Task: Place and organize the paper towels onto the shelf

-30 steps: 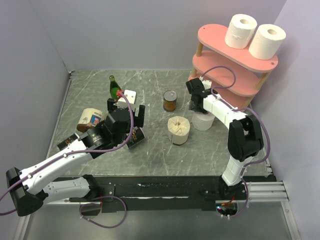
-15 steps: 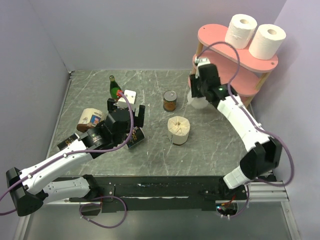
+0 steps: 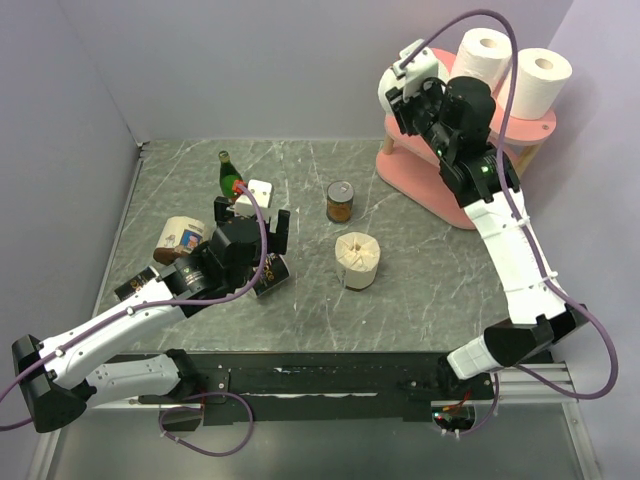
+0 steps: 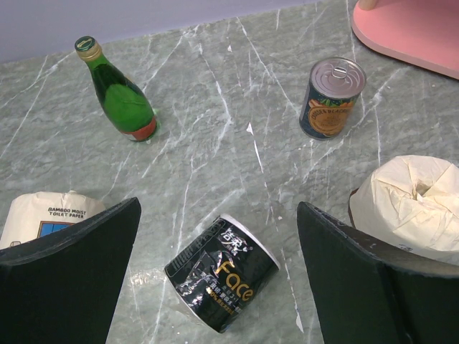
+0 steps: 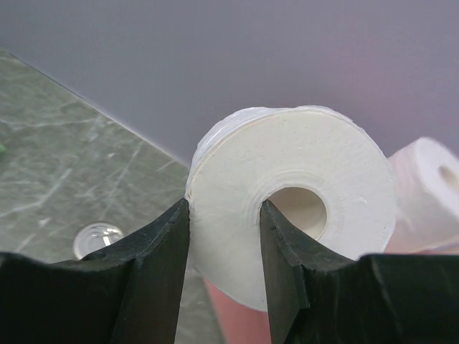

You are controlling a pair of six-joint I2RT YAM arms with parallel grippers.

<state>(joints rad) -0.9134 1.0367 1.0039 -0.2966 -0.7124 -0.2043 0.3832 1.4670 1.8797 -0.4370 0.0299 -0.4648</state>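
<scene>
1. Grey-green marbled tabletop (image 3: 420, 300), boxed in by plain lilac walls. The pink shelf (image 3: 420, 182) stands at the upper right of the overhead view. Two paper rolls (image 3: 481, 62) sit upright side by side on its top board.
2. Loose items lie at the left and centre of the tabletop: a green bottle (image 4: 122, 100), a tin can (image 4: 331, 97), a cream wrapped roll (image 4: 416, 208), a black packet (image 4: 222, 276) on its side and a labelled tissue pack (image 4: 43, 215).
3. A second ago the right arm was low at the foot of the shelf, with the roll down by the tabletop. It has since swung up to the level of the top board. The left arm has not moved.
4. The right pincer (image 5: 224, 215) is clamped on the third roll (image 5: 344, 186), one finger against the outside, the other in the core. It holds the roll at the left end of the top board; I cannot tell whether it touches.
5. The left pincer (image 4: 222, 287) hangs spread wide over the black packet, holding nothing.
</scene>
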